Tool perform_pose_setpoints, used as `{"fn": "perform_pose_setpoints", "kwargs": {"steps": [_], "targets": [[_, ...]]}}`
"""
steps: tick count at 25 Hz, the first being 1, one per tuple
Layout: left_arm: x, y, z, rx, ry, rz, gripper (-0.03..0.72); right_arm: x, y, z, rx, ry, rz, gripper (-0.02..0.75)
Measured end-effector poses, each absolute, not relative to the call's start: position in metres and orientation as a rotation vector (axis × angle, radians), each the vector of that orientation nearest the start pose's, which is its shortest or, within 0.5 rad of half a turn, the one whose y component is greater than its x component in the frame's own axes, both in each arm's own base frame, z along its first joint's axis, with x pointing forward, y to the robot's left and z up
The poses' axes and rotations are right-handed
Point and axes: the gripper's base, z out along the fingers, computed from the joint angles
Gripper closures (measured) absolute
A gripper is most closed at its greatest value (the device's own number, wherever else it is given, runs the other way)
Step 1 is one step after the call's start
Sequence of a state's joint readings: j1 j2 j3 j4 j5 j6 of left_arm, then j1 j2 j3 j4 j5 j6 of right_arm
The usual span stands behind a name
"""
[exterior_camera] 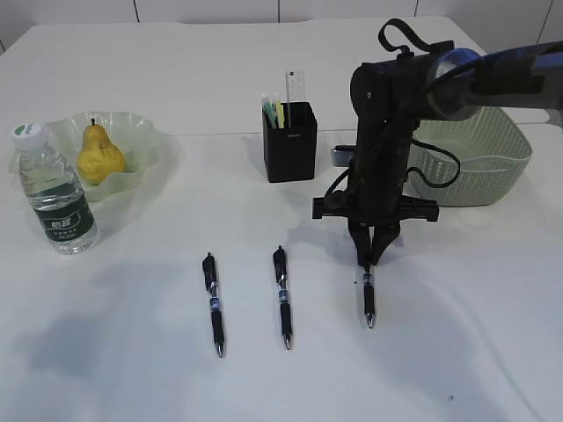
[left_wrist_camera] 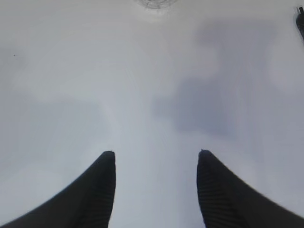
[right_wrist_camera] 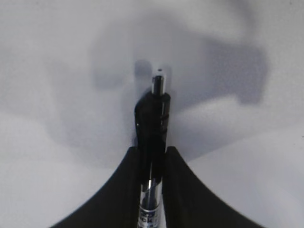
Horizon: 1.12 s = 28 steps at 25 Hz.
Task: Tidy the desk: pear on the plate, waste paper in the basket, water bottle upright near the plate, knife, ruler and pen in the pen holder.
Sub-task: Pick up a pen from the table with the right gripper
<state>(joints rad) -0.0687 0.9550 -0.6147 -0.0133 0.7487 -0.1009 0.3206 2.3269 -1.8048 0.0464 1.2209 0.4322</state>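
Pinching a pen [right_wrist_camera: 153, 142], right tool [exterior_camera: 373, 257]; left tool [left_wrist_camera: 156, 159] half-open, empty; pear [exterior_camera: 98, 155] on plate [exterior_camera: 145, 132].

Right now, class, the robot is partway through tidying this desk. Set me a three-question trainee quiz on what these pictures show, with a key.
1. True or false: the pear lies on the plate.
2. How many pens lie on the table?
   A) one B) two C) three
3. Fill in: the right hand is shut on the ______ pen.

Key:
1. True; the water bottle stands upright beside the plate.
2. C: left pen, middle pen, right pen.
3. Right. The left hand is open over bare table, holding nothing.
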Motion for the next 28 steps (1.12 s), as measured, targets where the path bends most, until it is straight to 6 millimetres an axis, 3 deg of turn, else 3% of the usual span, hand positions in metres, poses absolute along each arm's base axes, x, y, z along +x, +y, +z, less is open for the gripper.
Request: {"fn": "perform_pose_setpoints", "kwargs": {"steps": [5, 14, 25, 28], "targets": [[0.1652, -0.0122, 0.2576, -0.051, 2.574, -0.079, 0.305, 0.4265, 0.146, 0.1249, 0.208, 3.232, 0.016, 0.608], [0.1652, -0.0122, 0.2576, -0.051, 2.574, -0.079, 0.304, 0.4264, 0.1469, 0.1212, 0.215, 3.241, 0.027, 0.522], [0.1655, -0.0122, 0.2578, -0.053, 2.57, -0.08, 0.304, 0.4264, 0.1471, 0.1212, 0.216, 3.241, 0.03, 0.518], [0.1655, -0.0122, 0.2578, -0.053, 2.57, -0.08, 0.304, 0.4263, 0.1472, 0.1213, 0.214, 3.242, 0.033, 0.57]]}}
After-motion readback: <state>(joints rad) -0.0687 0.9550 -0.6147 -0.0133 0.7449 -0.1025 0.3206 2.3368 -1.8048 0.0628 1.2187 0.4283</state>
